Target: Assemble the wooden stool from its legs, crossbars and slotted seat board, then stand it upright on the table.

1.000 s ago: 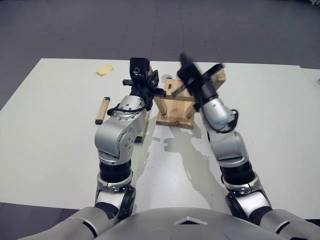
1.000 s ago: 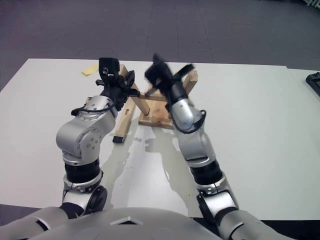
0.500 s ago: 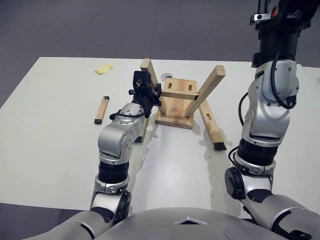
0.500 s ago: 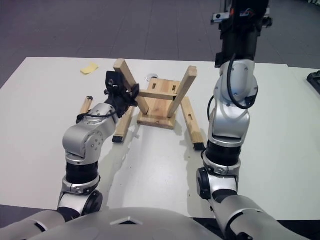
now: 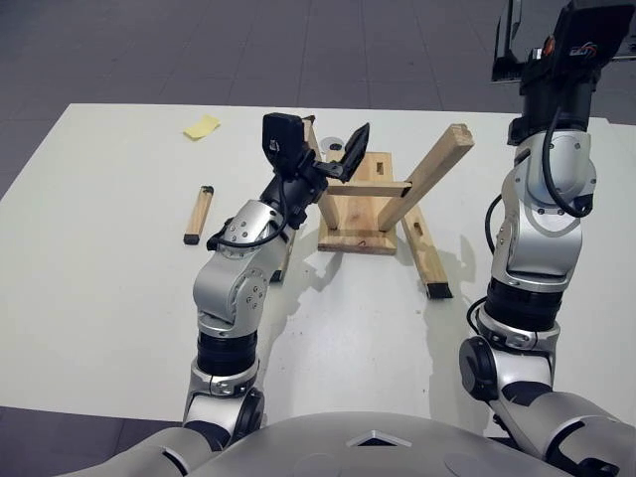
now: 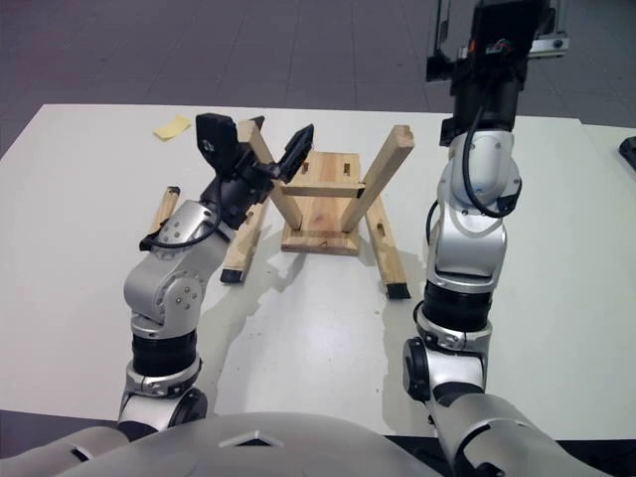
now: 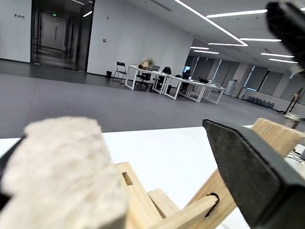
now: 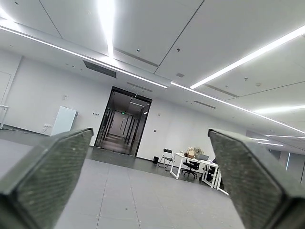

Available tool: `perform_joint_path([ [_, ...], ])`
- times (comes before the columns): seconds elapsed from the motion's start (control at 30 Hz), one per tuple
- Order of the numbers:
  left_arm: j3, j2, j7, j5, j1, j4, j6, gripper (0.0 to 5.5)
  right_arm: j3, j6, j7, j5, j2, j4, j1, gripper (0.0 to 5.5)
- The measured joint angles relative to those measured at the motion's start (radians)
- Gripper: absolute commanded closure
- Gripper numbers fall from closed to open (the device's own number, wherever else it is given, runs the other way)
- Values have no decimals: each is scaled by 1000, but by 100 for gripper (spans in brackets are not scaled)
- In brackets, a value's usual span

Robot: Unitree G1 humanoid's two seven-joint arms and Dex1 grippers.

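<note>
The slotted seat board lies flat on the white table with two legs sticking up from it. A crossbar joins the left leg and the slanted right leg. My left gripper is open beside the top of the left leg, one black finger held clear of the wood. My right gripper is open, raised high over the table's far right and pointing away from the stool. One loose leg lies right of the board. Another lies left of it, partly behind my left arm.
A short wooden piece with a black end lies on the table's left side. A yellow note sits near the far left edge. A dark object shows at the table's right edge. The near half of the table is bare.
My right arm swung from the stool's right leg up and to the far right. My left gripper rose slightly beside the left leg's top. The camera shifted slightly.
</note>
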Motion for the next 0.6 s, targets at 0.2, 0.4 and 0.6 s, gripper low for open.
perform_joint_path([
  [0.2, 17, 0, 4, 0, -1, -4, -42, 10, 6, -7, -13, -1, -8, 19, 17, 13],
  [0.4, 174, -38, 65, -124, -139, -48, -112, 10, 7, -21, -17, 1, -11, 51, 26, 13],
  [0.6, 371, 39, 128, -214, -522, 100, -217, 10, 0, -37, -28, 19, -19, 78, 27, 13],
])
